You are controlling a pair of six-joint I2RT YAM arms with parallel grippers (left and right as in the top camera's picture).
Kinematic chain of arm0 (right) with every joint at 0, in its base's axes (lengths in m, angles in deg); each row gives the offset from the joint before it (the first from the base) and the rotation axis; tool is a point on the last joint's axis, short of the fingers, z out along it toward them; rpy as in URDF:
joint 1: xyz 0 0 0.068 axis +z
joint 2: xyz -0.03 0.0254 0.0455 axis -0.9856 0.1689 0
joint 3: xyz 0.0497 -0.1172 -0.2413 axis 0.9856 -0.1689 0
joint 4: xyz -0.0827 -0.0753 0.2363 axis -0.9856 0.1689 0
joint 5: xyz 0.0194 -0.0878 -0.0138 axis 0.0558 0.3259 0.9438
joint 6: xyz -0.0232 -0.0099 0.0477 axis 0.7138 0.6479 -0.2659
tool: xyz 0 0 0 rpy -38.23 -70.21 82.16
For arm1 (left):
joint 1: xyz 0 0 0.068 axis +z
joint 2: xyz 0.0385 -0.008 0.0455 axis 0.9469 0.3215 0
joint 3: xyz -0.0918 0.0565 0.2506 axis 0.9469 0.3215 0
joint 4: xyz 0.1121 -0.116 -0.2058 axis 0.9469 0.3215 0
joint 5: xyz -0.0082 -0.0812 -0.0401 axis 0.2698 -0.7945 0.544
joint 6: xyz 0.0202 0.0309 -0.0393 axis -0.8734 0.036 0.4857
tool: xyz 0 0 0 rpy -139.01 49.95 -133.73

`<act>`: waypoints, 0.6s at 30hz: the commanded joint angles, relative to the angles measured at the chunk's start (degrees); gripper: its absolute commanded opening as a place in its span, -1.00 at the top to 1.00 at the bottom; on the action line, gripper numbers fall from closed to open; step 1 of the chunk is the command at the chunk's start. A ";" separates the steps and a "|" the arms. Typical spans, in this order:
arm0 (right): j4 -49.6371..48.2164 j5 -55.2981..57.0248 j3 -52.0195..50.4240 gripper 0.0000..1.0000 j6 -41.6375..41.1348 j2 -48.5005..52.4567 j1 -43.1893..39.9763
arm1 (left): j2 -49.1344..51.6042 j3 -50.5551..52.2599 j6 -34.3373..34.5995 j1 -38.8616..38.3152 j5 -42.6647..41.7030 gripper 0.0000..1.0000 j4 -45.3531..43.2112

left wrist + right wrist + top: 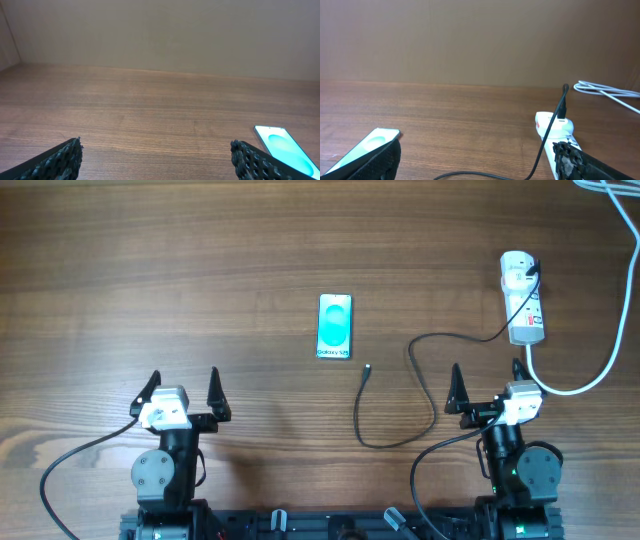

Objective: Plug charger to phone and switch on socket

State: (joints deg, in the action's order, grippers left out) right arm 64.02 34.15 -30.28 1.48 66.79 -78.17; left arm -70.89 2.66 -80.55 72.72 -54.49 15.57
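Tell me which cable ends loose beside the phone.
The thin black charger cable: its small tip lies free right of the phone, while the thicker white cord leaves the socket toward the right edge.

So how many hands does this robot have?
2. In the overhead view, the left hand is lower left of the phone; the right hand is just below the power strip. Both are open and empty.
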 commanded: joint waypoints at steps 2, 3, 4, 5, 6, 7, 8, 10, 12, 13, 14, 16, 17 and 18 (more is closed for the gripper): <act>-0.17 0.39 -0.09 -1.00 -0.72 0.07 0.28 | -0.39 0.26 -0.90 0.31 -0.50 -1.00 0.15; -0.17 0.39 -0.09 -0.99 -0.74 0.07 0.28 | -0.39 0.26 -0.92 0.31 -0.50 -1.00 0.15; -0.17 0.39 -0.09 -1.00 -0.72 0.07 0.28 | -0.39 0.26 -0.92 0.31 -0.50 -1.00 0.15; -0.17 0.39 -0.09 -0.99 -0.70 0.07 0.28 | -0.39 0.26 -0.90 0.31 -0.50 -1.00 0.15; -0.17 0.39 -0.09 -1.00 -0.72 0.07 0.28 | -0.39 0.26 -0.92 0.31 -0.50 -1.00 0.15; -0.17 0.39 -0.09 -1.00 -0.72 0.07 0.28 | -0.39 0.26 -0.92 0.31 -0.50 -1.00 0.15; -0.17 0.39 -0.09 -1.00 -0.72 0.07 0.28 | -0.39 0.26 -0.92 0.31 -0.50 -1.00 0.15; -0.17 0.39 -0.09 -0.99 -0.72 0.07 0.28 | -0.39 0.26 -0.90 0.31 -0.50 -1.00 0.15; -0.17 0.39 -0.09 -1.00 -0.72 0.07 0.28 | -0.39 0.26 -0.92 0.31 -0.50 -1.00 0.15; -0.17 0.39 -0.09 -0.99 -0.74 0.07 0.28 | -0.39 0.26 -0.92 0.31 -0.50 -1.00 0.15; -0.17 0.39 -0.09 -1.00 -0.72 0.07 0.28 | -0.39 0.26 -0.92 0.31 -0.50 -1.00 0.15; -0.17 0.39 -0.09 -1.00 -0.74 0.07 0.28 | -0.39 0.26 -0.94 0.31 -0.46 -1.00 0.00; -0.17 0.39 -0.09 -1.00 -0.74 0.07 0.28 | -0.39 0.26 -0.90 0.31 -0.59 -1.00 -0.42; -0.17 0.39 -0.09 -1.00 -0.74 0.07 0.28 | -0.39 0.26 -0.90 0.31 -0.70 -1.00 -0.39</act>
State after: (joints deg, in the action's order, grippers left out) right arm 64.00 34.13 -30.28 1.48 66.79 -78.17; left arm -70.89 2.66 -80.55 72.72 -54.49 15.48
